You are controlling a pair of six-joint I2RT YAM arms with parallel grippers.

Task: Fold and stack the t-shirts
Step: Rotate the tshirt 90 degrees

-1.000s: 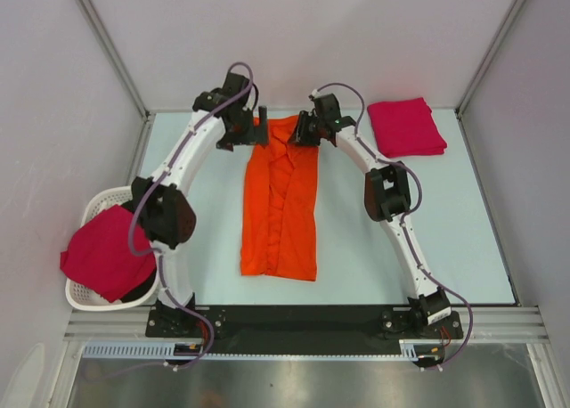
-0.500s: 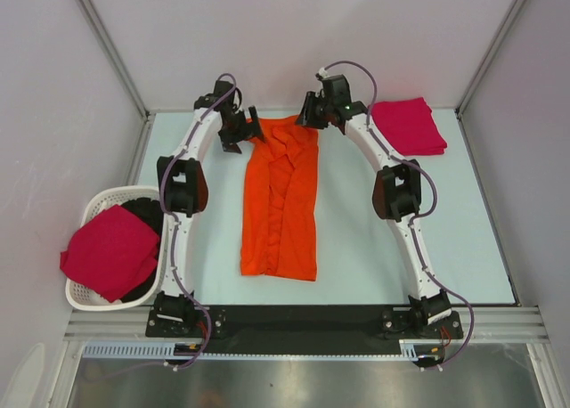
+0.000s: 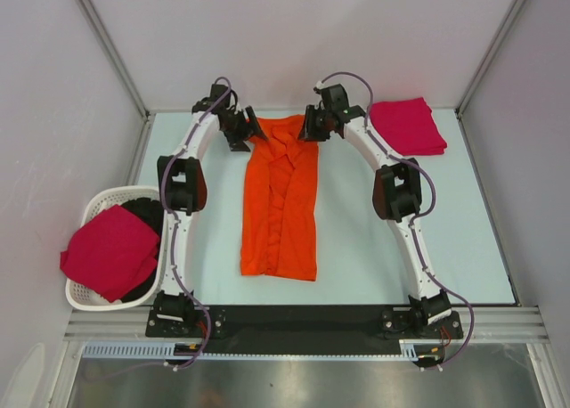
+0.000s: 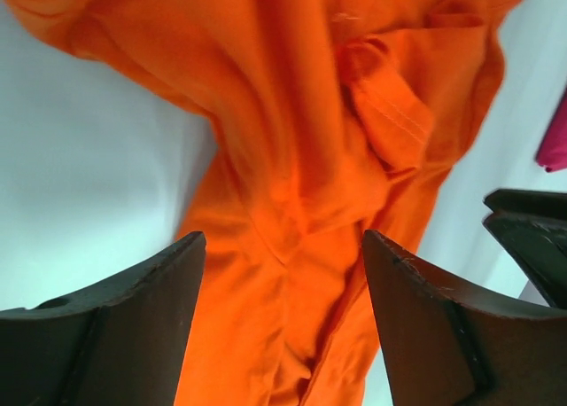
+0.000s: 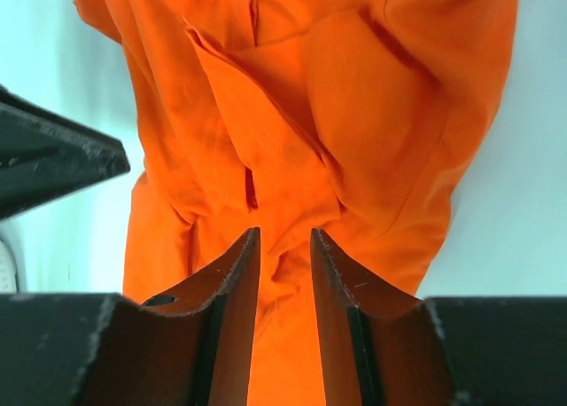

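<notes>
Orange t-shirt lies beneath both open jaws, neither pinching.

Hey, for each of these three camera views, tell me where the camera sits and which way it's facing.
Top view: above and behind the arm bases, facing down on the table and orange shirt; left arm and right arm show whole.
Left wrist: on the left arm, facing past its two fingers at the shirt.
Right wrist: on the right arm, facing past its fingers at the shirt.
Shared: all see the orange shirt.
</notes>
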